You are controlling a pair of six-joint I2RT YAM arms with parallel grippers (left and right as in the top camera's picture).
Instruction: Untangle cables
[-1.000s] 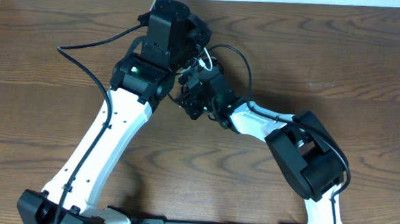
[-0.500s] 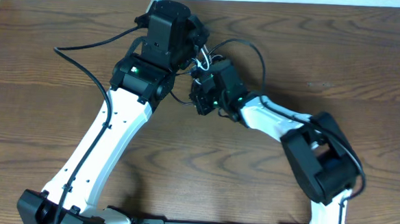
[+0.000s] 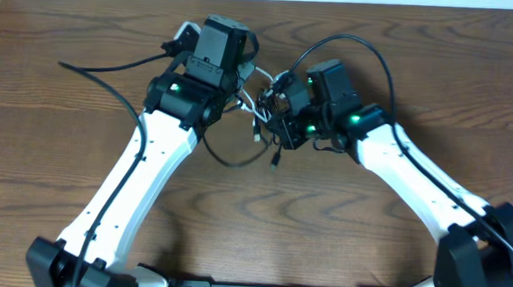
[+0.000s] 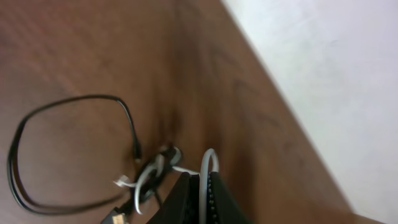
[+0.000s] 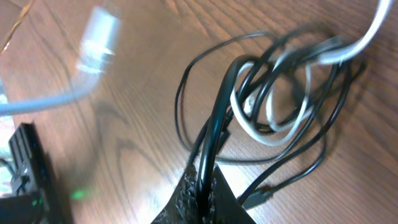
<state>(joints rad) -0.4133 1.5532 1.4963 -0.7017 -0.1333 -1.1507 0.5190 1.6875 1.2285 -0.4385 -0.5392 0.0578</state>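
White cable [image 4: 209,163] and black cable [image 5: 216,124] are tangled in one small coil at the back-middle of the worktop [image 3: 45,150], your left fingers [image 4: 179,200] clenched on a white loop, your right fingers [image 5: 180,202] clenched on a black strand.

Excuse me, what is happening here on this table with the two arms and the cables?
Two robot arms are working on a tangle of cables over a brown wooden table. The left fingers are shut on the thin white cable, and the right fingers are shut on the thin black cable. Between them the two cables are looped through each other, so they are not yet apart. A wide loop of the black cable hangs above the wood.
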